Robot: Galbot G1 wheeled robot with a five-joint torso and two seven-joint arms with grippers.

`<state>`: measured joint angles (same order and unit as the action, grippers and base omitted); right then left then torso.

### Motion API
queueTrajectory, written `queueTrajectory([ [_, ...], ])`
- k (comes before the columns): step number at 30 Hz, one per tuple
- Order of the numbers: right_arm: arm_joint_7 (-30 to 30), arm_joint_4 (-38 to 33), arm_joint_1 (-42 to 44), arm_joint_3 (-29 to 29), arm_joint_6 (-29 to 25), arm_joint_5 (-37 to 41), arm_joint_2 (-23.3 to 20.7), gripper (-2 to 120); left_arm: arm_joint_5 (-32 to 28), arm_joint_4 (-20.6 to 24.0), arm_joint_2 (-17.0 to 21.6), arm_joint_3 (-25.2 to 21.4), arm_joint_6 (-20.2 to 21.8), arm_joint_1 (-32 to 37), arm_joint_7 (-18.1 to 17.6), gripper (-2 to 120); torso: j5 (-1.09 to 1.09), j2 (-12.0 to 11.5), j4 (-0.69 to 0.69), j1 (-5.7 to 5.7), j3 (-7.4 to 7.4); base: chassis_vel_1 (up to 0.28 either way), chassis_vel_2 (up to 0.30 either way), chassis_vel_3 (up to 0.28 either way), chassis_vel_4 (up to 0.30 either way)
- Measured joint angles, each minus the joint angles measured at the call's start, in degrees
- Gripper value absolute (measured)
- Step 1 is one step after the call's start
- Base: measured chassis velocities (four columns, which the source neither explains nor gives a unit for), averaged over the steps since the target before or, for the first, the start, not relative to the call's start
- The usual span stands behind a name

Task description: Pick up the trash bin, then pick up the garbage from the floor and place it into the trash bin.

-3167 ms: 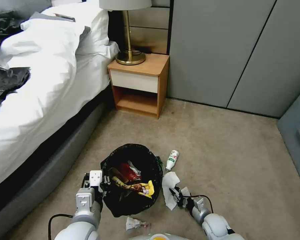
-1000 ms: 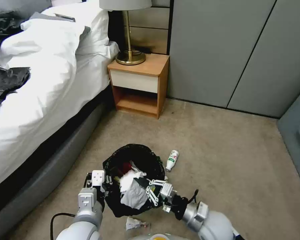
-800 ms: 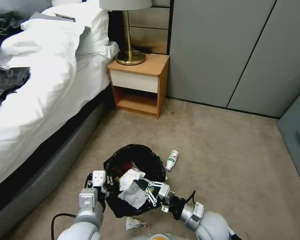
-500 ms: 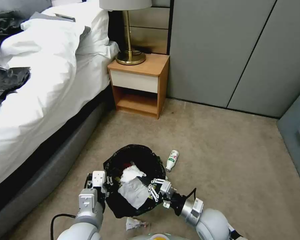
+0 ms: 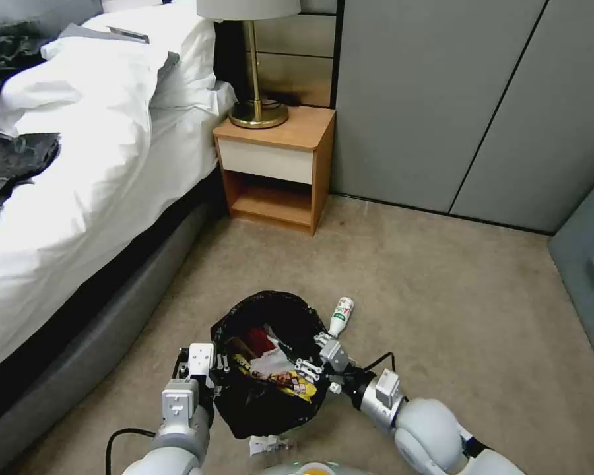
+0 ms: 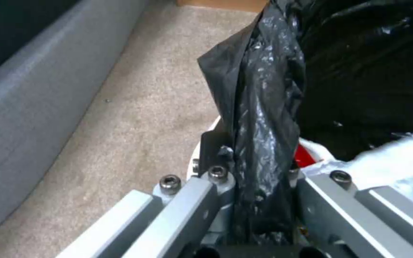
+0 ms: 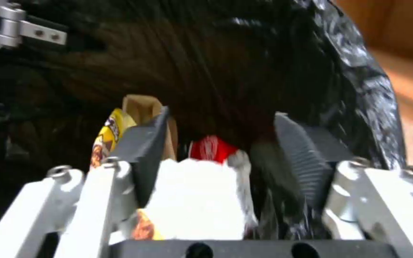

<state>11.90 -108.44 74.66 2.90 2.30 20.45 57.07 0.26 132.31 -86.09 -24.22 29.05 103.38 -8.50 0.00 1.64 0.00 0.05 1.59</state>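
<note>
No wording can be read: the print on the bottle (image 5: 340, 315) label and the yellow wrapper (image 7: 105, 138) is too blurred.

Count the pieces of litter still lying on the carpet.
2: a small bottle beside the trash bin, and a white scrap below it. Others may be hidden.

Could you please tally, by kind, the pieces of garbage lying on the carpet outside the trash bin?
Small white plastic bottle with green label: 1
Crumpled white paper scrap: 1
Total outside the round trash bin lined with a black bag: 2
</note>
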Motion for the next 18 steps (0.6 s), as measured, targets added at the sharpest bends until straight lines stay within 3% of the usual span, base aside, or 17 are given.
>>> queueTrajectory([
  [5,-1.15,-2.30,0.28,-0.09,6.12,4.00,-1.46,82,0.04,-0.11,0.02,0.20,0.00,-0.04,0.17,1,0.00,0.00,0.00,0.00,0.00,0.000,0.000,0.000,0.000],
  [7,-1.12,-2.84,0.51,-0.34,6.99,4.44,-1.79,85,0.01,-0.11,0.06,0.13,0.00,-0.08,0.17,1,0.00,0.00,0.00,0.00,0.00,0.000,0.000,0.000,0.000],
  [9,-0.50,-4.36,1.40,-1.73,7.50,4.35,-2.63,96,-0.27,-0.11,0.27,-0.36,0.02,-0.33,0.04,1,-0.01,0.00,-0.01,0.00,0.00,0.000,0.000,0.000,0.000],
  [11,-0.28,-4.52,1.58,-2.02,7.30,4.11,-2.74,98,-0.33,-0.11,0.32,-0.55,0.02,-0.40,0.03,1,0.00,0.00,0.00,0.00,0.00,0.000,0.000,0.000,0.000],
  [14,1.10,-6.26,2.76,-4.07,3.57,1.60,-2.76,105,-0.68,-0.58,0.50,-1.05,0.02,-0.80,0.09,1,0.00,0.00,0.00,0.00,0.00,0.000,0.000,0.000,0.000],
  [16,2.58,-8.59,4.25,-6.91,-3.09,-2.06,-1.58,111,-0.95,-1.32,0.64,-1.62,0.02,-1.22,0.10,1,0.00,0.00,0.01,0.00,0.00,0.000,0.000,0.000,0.000],
  [18,2.05,-11.71,6.03,-9.80,-5.64,-4.04,0.14,112,-1.20,-1.81,0.77,-2.08,0.02,-1.62,-0.02,1,-0.01,0.00,0.01,0.00,0.00,0.000,0.000,0.000,0.000],
])
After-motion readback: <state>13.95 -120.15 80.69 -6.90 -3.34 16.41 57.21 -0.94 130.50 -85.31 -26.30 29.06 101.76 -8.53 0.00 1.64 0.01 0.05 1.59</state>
